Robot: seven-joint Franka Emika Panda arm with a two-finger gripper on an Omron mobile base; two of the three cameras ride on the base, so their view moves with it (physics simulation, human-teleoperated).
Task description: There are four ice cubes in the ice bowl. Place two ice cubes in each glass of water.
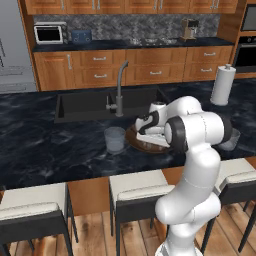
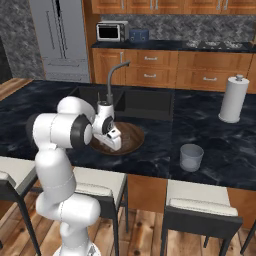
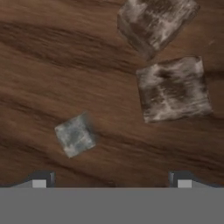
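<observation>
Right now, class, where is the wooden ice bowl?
The ice bowl sits on the dark island counter just in front of the sink, under the gripper, between the two tumblers.

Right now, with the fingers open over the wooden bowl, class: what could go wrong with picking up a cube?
1. Two ice cubes lie almost touching; closing there might catch both or knock one aside.
2. The lone cube sits off-centre between the fingers, so it may slip across the ice bowl.

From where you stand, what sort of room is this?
A home kitchen, by the look of it, though computer-drawn: a dark stone counter with a sink and tap, wooden cabinets behind, and a microwave beside a toaster.
</observation>
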